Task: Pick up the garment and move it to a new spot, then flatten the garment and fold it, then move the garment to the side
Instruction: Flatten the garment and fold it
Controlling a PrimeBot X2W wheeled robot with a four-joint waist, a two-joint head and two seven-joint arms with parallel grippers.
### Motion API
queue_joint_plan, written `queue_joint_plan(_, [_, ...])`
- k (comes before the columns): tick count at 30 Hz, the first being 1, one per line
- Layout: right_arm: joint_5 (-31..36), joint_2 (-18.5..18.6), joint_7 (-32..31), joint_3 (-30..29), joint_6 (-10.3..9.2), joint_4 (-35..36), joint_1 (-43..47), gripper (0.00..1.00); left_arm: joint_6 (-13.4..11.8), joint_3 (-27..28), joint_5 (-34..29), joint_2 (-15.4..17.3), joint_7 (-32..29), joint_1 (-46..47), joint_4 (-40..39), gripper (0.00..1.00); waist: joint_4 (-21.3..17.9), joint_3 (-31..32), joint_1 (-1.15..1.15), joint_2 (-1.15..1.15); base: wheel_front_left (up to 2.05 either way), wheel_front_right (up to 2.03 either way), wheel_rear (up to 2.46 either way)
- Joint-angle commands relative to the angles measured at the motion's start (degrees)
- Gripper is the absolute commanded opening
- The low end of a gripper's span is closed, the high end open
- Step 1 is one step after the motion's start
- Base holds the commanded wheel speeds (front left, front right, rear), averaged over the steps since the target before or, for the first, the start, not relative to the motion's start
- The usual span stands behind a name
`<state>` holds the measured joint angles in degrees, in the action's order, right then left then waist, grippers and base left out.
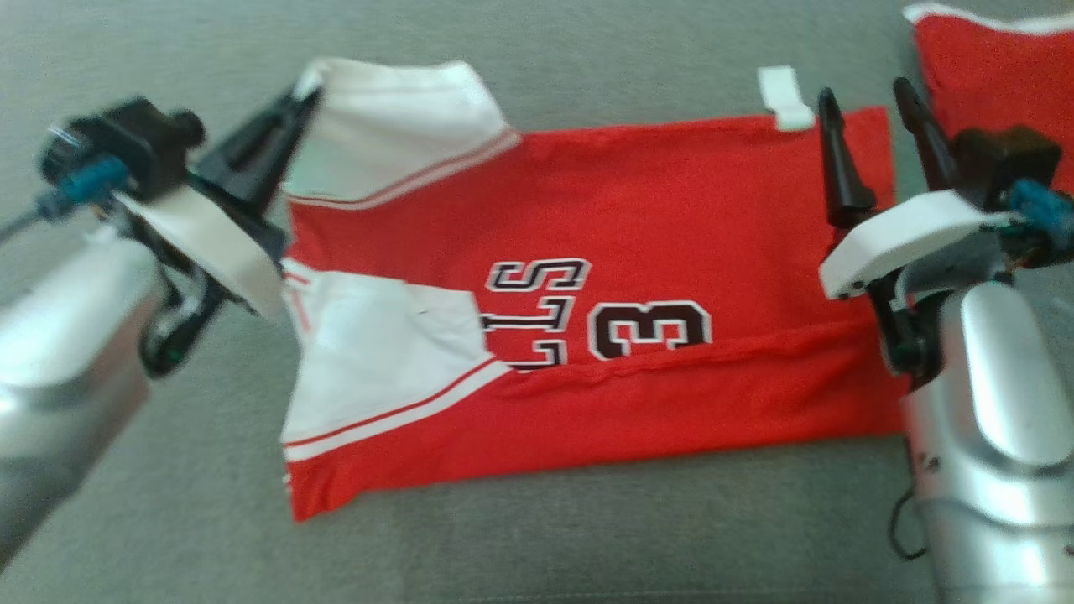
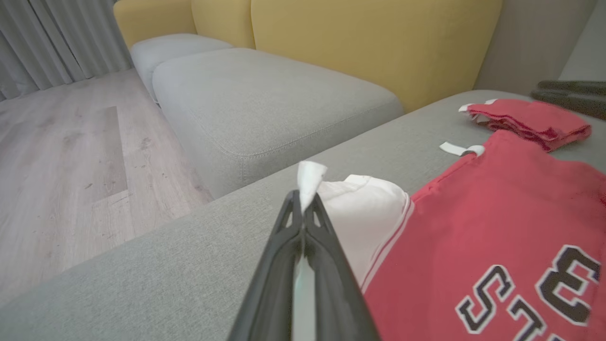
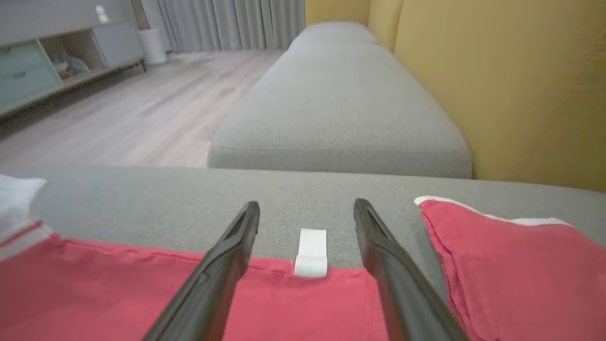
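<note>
The grey sofa seat (image 1: 537,545) carries a folded red textile with white trim (image 1: 990,75) at its far right corner. A second grey cushion (image 2: 265,104) lies just beyond the seat's far edge, and yellow backrests (image 2: 369,47) stand along the seat's right side. Past the seat, a pale wooden floor (image 2: 61,156) extends to grey curtains (image 3: 227,23), a low cabinet (image 3: 47,61) and a white plant pot.

Light even and diffuse, shadows faint. Head view soft throughout; left gripper (image 1: 309,92) smeared by motion blur. Glare on silver right forearm (image 1: 1007,403). Wrist views sharper, sofa (image 3: 341,109) edges bowing toward frame borders.
</note>
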<state>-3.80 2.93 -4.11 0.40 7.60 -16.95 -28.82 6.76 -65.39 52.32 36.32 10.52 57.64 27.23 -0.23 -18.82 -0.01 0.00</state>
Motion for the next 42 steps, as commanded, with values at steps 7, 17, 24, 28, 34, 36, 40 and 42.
queue_joint_plan(7, [2.5,6.1,-8.5,-1.1,-0.11,-10.4,-8.5,1.00,-4.7,1.5,-1.4,3.7,2.3,-3.1,-13.2,0.00,6.5,0.7,0.01,0.00,0.00,0.00,0.00])
queue_joint_plan(17, [8.7,10.2,-11.8,-6.0,-0.11,-27.2,-17.2,1.00,-7.7,-0.1,-2.3,4.1,1.2,-5.5,-21.6,0.00,8.7,-1.7,0.01,0.00,0.00,0.00,0.00])
queue_joint_plan(24, [12.0,9.5,-12.9,-7.0,-0.11,-33.4,-18.7,1.00,-8.1,0.1,-2.3,4.6,0.9,-5.1,-22.0,0.00,8.0,-2.2,0.01,0.00,0.00,0.00,0.00])
queue_joint_plan(28, [12.3,8.6,-13.1,-5.8,-0.11,-35.8,-19.3,0.17,-8.2,0.4,-2.2,5.0,0.9,-4.7,-21.4,0.00,7.1,-2.2,0.01,0.00,0.00,0.00,0.00])
queue_joint_plan(34, [11.1,7.8,-12.0,-3.6,-0.11,-37.2,-20.7,0.00,-9.0,1.4,-1.1,5.3,0.9,-4.5,-19.3,0.00,6.0,-1.6,0.01,0.00,0.00,0.00,0.00])
queue_joint_plan(36, [10.3,7.9,-11.2,-2.7,-0.11,-37.3,-21.7,0.00,-9.1,1.8,-1.1,5.6,0.7,-3.9,-17.9,0.00,5.5,-1.5,0.01,0.00,0.00,0.00,0.00])
queue_joint_plan(40, [8.2,8.2,-8.8,-0.6,-0.11,-36.4,-24.4,0.00,-8.1,2.9,-0.7,5.9,0.1,-1.1,-14.1,0.00,4.6,-1.9,0.01,0.00,0.00,0.00,0.00])
queue_joint_plan(42, [6.6,8.2,-7.7,0.6,-0.11,-35.7,-26.2,0.00,-7.4,3.4,-1.4,5.8,-0.2,1.4,-11.3,0.00,4.1,-2.6,0.01,0.00,0.00,0.00,0.00])
